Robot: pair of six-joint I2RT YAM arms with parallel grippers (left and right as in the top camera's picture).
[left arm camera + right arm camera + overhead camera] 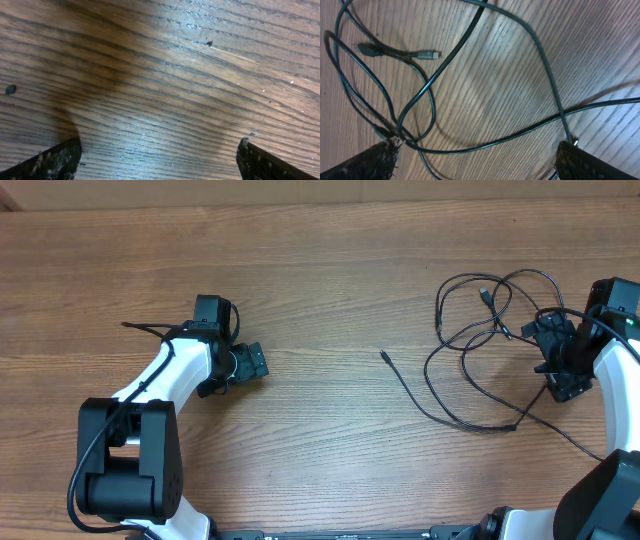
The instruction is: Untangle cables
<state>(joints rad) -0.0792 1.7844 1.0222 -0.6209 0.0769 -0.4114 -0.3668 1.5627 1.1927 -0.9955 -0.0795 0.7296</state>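
Note:
The cables (480, 427) are thin black cords in loose, crossing loops on the right half of the wooden table (320, 270). One free end with a small plug (385, 355) reaches toward the middle. My right gripper (552, 360) hovers over the right side of the tangle, open. In the right wrist view one cord (502, 143) runs across the gap of my right gripper (480, 162), held by neither finger, and a silvery plug tip (427, 54) lies further out. My left gripper (250, 363) is far from the cables, open over bare wood (160, 75).
A thicker black wire (150, 330) belongs to the left arm. The left arm base (125, 470) sits at the front left, and the right arm (615, 360) runs along the right edge.

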